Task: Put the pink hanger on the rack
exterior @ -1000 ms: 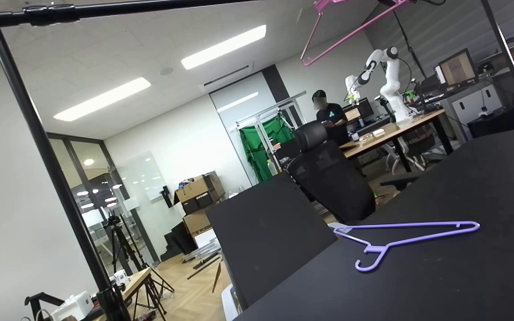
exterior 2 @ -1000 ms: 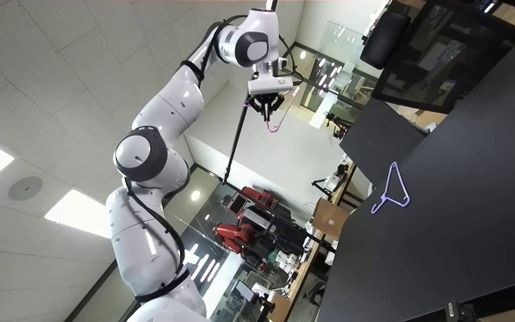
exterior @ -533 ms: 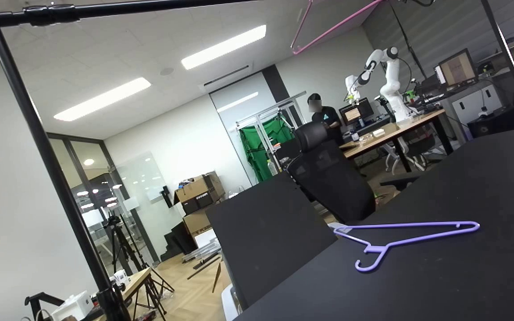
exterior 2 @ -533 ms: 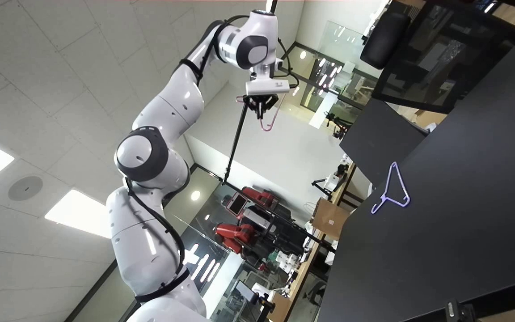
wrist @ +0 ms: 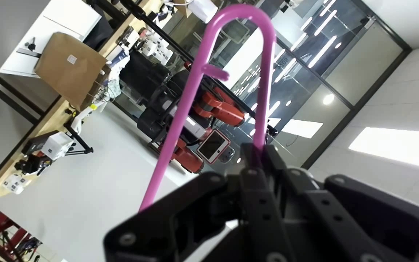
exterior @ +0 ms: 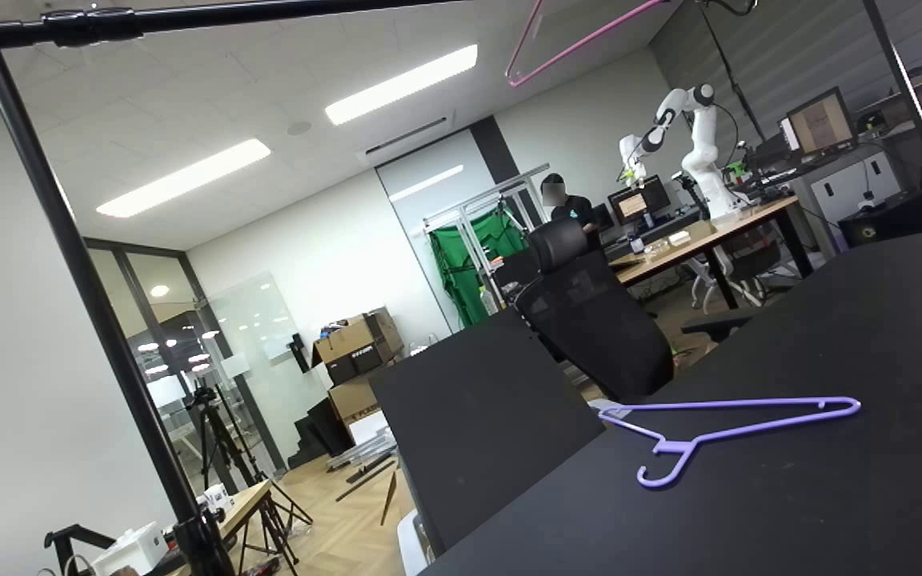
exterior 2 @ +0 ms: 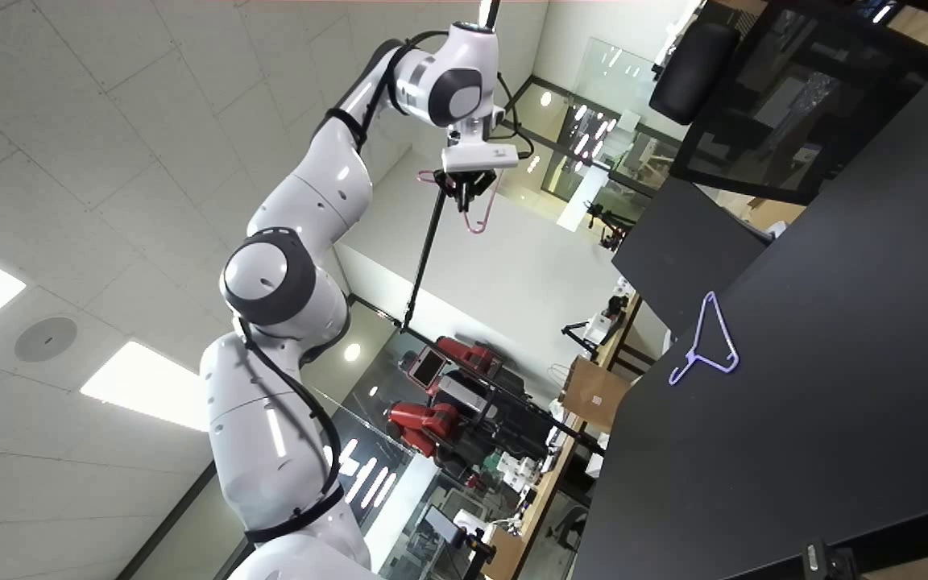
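The pink hanger (wrist: 184, 104) is held up high by my gripper (wrist: 260, 147), whose fingertips are shut on one of its thin arms. It (exterior 2: 477, 231) also shows in both exterior views, at the top edge (exterior: 581, 46) and below the gripper. The black rack has a top bar (exterior: 229, 14) and an upright pole (exterior: 81, 256). In an exterior view my gripper (exterior 2: 464, 208) overlaps the rack's top bar (exterior 2: 428, 246). A pink end, likely the hook, shows by that bar; I cannot tell whether they touch. The rack's tube crosses behind the hanger in the wrist view (wrist: 162, 34).
A lavender-purple hanger (exterior: 757, 428) lies on the black table (exterior: 749, 520); it also shows in an exterior view (exterior 2: 699, 356). A black office chair (exterior: 597, 320) and a black panel (exterior: 485, 416) stand beyond the table. A person (exterior: 573, 210) stands in the background.
My gripper and the pink hanger have moved left in both exterior views and slightly upward. The pink end now shows further out beside the gripper. The background person has shifted left.
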You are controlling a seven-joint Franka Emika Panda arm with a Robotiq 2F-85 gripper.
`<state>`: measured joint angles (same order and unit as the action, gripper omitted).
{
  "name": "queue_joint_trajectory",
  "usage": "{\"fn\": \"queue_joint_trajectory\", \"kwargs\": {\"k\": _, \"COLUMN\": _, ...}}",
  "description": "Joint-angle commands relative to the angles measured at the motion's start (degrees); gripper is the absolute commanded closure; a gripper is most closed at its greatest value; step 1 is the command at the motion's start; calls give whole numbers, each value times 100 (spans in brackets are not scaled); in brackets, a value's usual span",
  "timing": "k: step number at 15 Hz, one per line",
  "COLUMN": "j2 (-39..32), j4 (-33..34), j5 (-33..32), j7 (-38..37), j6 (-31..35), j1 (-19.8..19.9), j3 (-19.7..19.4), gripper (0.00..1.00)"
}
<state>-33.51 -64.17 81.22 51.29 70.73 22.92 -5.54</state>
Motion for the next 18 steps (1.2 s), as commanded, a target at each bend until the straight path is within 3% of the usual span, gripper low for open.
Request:
{"fn": "queue_joint_trajectory", "kwargs": {"k": 1, "j2": -365, "j4": 683, "j5": 130, "j7": -302, "j6": 73, "j1": 62, "j3": 36, "gripper": 98}}
{"fn": "queue_joint_trajectory", "kwargs": {"k": 18, "j2": -1439, "j4": 2106, "j5": 434, "j7": -1173, "j6": 641, "j1": 409, "j3": 383, "gripper": 98}}
